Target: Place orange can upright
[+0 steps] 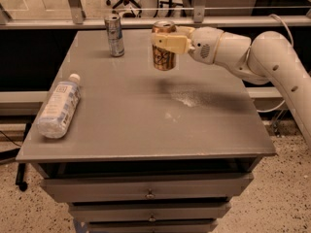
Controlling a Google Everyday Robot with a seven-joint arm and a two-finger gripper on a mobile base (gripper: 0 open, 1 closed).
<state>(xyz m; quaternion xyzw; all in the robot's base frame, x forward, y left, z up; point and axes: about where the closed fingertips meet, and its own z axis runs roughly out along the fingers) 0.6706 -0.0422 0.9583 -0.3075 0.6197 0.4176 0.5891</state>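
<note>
My gripper [164, 41] pinches the orange can [164, 60] upright, seemingly just above the far middle of the grey table [146, 115], so I want to lower it straight down, clear of the slim silver can [114, 35], releasing only once its base sits flat.

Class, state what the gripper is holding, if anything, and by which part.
The gripper, over the table's far side, holds the orange can by its upper body, below the rim.
</note>
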